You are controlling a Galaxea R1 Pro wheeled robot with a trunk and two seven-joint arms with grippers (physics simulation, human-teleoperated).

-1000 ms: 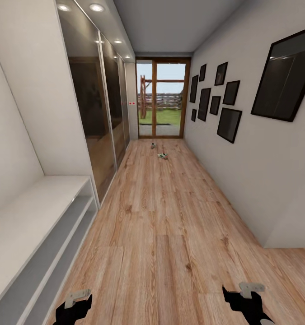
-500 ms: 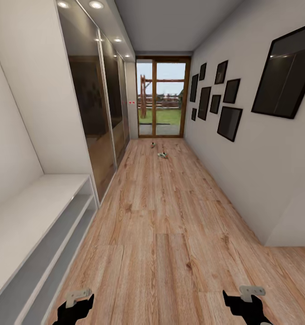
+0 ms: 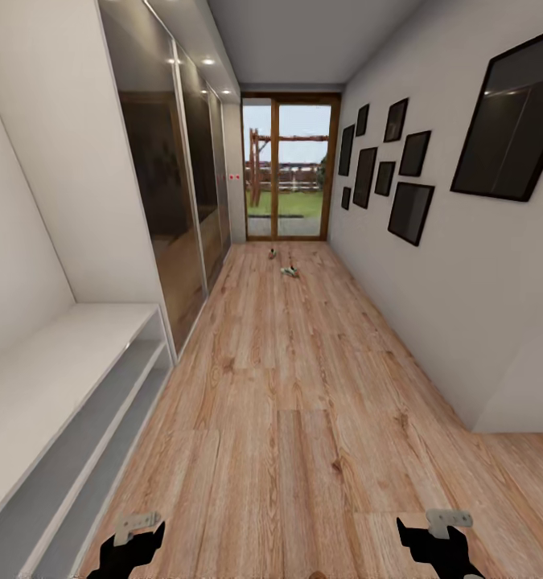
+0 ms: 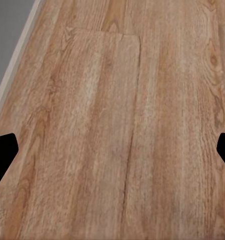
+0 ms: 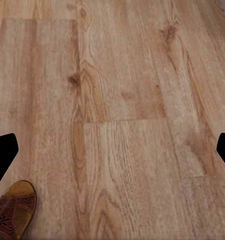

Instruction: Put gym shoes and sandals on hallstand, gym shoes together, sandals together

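Far down the corridor floor (image 3: 303,402), near the glass door, lie two small shoes. The nearer one (image 3: 290,272) looks white and green like a gym shoe; the farther one (image 3: 273,256) is too small to tell. A dark brown sandal (image 5: 15,210) with a tan footbed lies on the planks in the right wrist view, and a brown tip (image 3: 318,574) shows at the head view's bottom edge. The light-grey hallstand (image 3: 54,378) runs along the left wall, its shelves bare. My left gripper (image 3: 130,547) (image 4: 112,155) and right gripper (image 3: 436,543) (image 5: 112,155) hang open over the floor, holding nothing.
Dark mirrored wardrobe doors (image 3: 170,201) line the left wall beyond the hallstand. Black picture frames (image 3: 408,209) hang on the right wall, which steps in at a white corner (image 3: 512,402). A glass door (image 3: 291,173) closes the corridor's far end.
The whole head picture has shifted a little: the camera has tipped down and the hallstand sits higher. A brown tip has come into the bottom edge. The grippers hold their pose.
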